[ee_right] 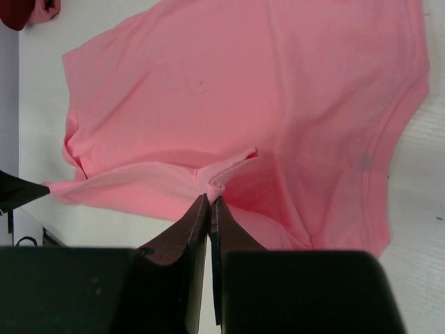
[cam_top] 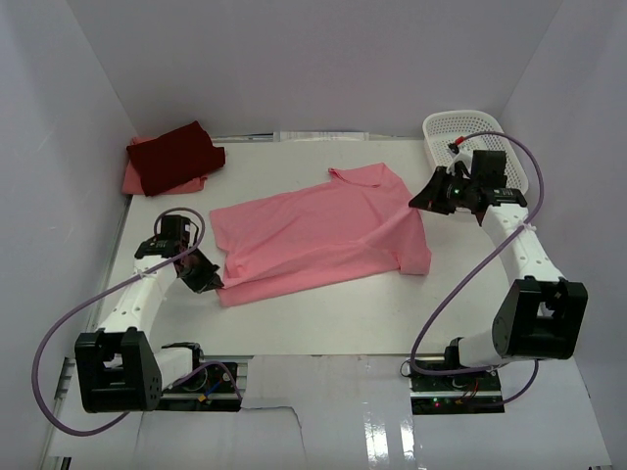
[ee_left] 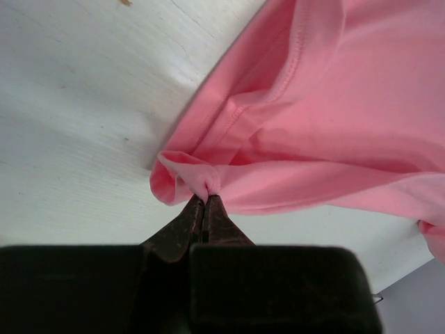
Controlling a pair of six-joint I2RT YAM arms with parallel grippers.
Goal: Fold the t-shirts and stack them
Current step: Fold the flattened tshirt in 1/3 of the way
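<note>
My left gripper is pressed together. It pinches a small bunch of cloth at the near-left corner of the light pink t-shirt. My right gripper is pressed together too. It pinches a little fold at the right side of the same shirt and holds it up off the table. From that pinch a raised ridge of cloth runs down and left across the shirt.

The shirt lies in the middle of the table, between my two arms. Its long way goes from side to side and is tipped a bit. The left end is nearer to me and the right end is farther back. The neck hole shows at the far edge. I cannot tell which end is the bottom hem.

The right end is folded over itself, so the cloth under it is hidden. In both wrist views my own black gripper body blocks the bottom of the picture.

In the far-left corner the dark maroon t-shirt lies on the salmon pink t-shirt, and only the edge of that one peeks out. The white basket sits at the far right, partly hidden behind my right arm.
</note>
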